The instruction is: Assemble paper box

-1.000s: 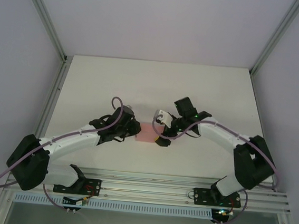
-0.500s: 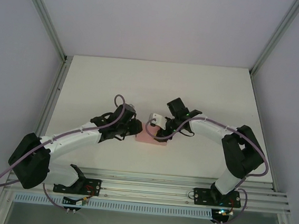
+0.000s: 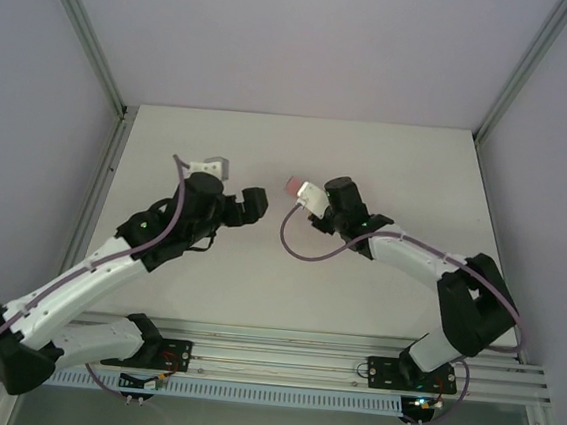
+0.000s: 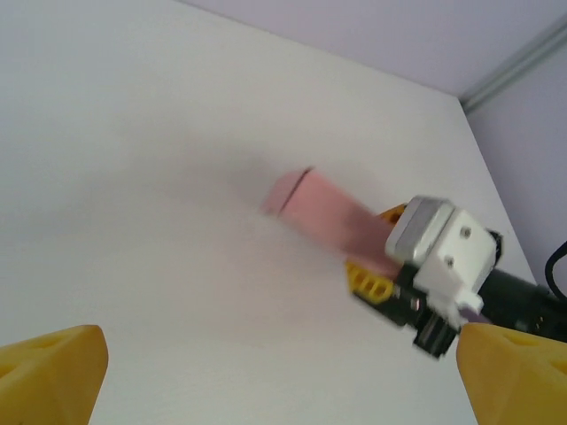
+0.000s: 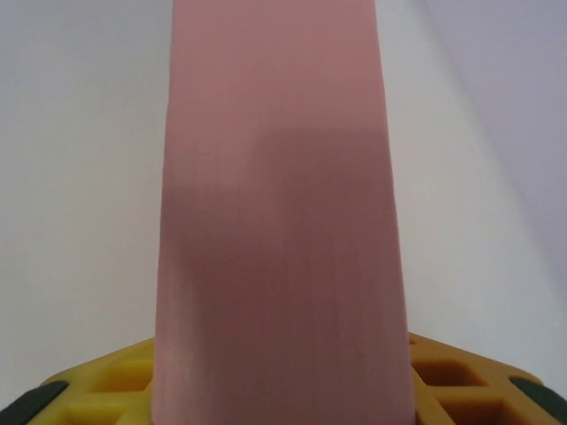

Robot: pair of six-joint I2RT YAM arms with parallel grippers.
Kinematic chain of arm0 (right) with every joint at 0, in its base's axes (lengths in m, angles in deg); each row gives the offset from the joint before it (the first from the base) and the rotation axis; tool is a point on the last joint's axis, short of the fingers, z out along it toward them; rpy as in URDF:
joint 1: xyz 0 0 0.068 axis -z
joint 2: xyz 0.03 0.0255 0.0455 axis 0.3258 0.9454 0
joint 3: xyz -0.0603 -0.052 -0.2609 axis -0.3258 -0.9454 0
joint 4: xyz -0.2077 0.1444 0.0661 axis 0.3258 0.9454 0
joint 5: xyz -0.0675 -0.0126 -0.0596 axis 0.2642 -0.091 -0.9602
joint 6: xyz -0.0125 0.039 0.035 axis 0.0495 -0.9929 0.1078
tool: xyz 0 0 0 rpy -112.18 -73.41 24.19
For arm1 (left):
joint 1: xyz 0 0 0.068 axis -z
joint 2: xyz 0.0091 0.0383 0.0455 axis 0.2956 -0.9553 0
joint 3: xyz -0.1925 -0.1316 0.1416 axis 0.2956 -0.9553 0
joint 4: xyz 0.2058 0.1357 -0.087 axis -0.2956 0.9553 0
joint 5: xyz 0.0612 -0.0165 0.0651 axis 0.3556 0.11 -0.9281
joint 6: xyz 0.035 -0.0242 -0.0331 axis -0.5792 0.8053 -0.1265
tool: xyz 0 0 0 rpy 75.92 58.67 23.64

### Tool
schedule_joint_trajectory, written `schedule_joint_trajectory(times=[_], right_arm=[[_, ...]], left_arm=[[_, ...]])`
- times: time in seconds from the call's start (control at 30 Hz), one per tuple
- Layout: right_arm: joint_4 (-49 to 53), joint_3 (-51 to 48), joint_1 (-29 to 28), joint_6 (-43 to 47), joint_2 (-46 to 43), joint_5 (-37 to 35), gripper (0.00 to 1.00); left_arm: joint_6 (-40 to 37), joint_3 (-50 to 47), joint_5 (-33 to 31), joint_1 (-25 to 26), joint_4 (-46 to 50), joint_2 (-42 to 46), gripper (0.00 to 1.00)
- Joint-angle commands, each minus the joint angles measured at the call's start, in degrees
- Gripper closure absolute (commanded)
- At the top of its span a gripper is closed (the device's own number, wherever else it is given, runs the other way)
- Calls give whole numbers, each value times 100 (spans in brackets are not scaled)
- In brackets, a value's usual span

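Since a second ago: left claw has let go of the paper box and lifted; right claw has carried the box up-table.

Top view: box juts from right claw toward 10 o'clock, over mid tabletop. Claws near, not touching.

Left wrist: yellow fingertips spread wide, nothing between. Box ahead at 1 o'clock, blurred, held by right claw.

Right wrist: claw clamped on box's near end; box runs to 12 o'clock.
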Motion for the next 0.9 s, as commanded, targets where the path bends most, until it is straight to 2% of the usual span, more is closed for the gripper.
schedule_joint_trajectory(times=[0.0, 0.03, 0.1, 0.17, 0.23, 0.3, 0.4, 0.47, 0.5, 0.63, 0.73, 0.8, 0.87], right_arm=[[-1923, -56, 26, 684, 684, -2300, 56], [-2144, -32, 20, 786, 837, -2449, 54], [-1780, 197, 16, 642, 1107, -2446, 47], [-1420, 397, 3, 446, 1350, -2434, 47], [-1484, 447, -33, 386, 1569, -2445, 47], [-1297, 523, -74, 210, 1736, -2452, 43], [-781, 585, -227, -100, 1790, -2367, 25], [-179, 614, -370, -405, 1680, -1951, 5], [158, 670, -425, -621, 1602, -1718, 0], [1171, 878, -602, -1450, 1071, -566, 0], [1418, 833, -535, -2257, 466, 238, 0], [1535, 756, -322, -2819, 110, 558, 0], [1548, 544, 124, -3572, -314, 949, 0]], left_arm=[[45, -375, -813, -58, 588, 416, 0], [76, -466, -876, -59, 643, 544, 0], [210, -624, -970, -65, 773, 796, 0], [339, -778, -1016, -61, 877, 1002, 0], [459, -895, -1093, -70, 990, 1138, 0], [533, -984, -1170, -71, 1036, 1261, 0], [567, -997, -1190, -73, 1123, 1313, 0], [549, -948, -1218, -71, 1154, 1286, 0], [530, -922, -1241, -80, 1159, 1256, 0], [426, -835, -1253, -80, 1057, 1042, 0], [384, -735, -1360, -124, 1075, 747, 0], [289, -740, -1507, -271, 1009, 572, 0], [138, -824, -1687, -616, 832, 388, 0]])
